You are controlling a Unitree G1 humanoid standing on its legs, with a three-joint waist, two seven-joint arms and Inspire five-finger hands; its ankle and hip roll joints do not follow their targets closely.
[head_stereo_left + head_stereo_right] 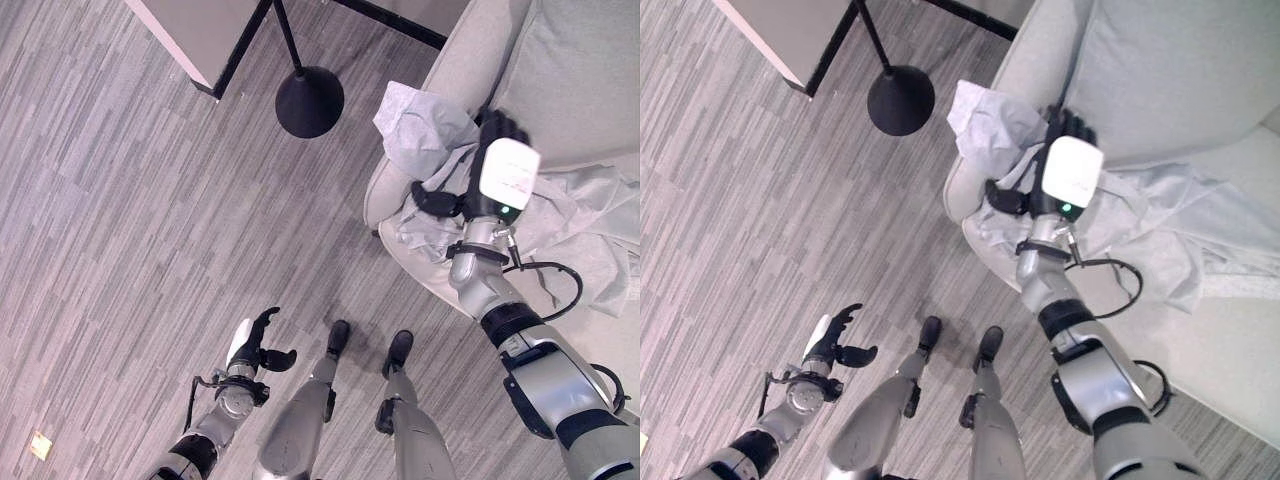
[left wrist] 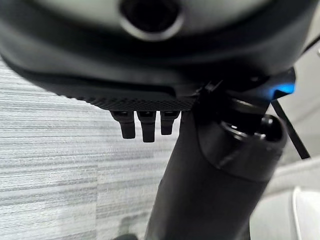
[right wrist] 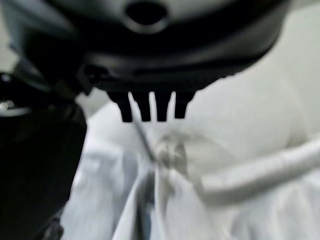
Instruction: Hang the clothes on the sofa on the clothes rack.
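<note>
Garment (image 1: 430, 140) on sofa (image 1: 590, 80), 2 o'clock: soft, light, floppy; take bunched fold. Right hand (image 1: 495, 150) fingers open. Left hand (image 1: 262, 345) relaxed, empty.

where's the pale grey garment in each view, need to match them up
Left eye view: pale grey garment, upper right, bunched over the sofa arm, under the right hand.
Right eye view: upper middle, same bunch on the sofa arm.
Left wrist view: not in it.
Right wrist view: pale folds past the hand, across the lower half.
Shared landmark: round black rack base on the floor, beside the sofa arm in both eye views.
</note>
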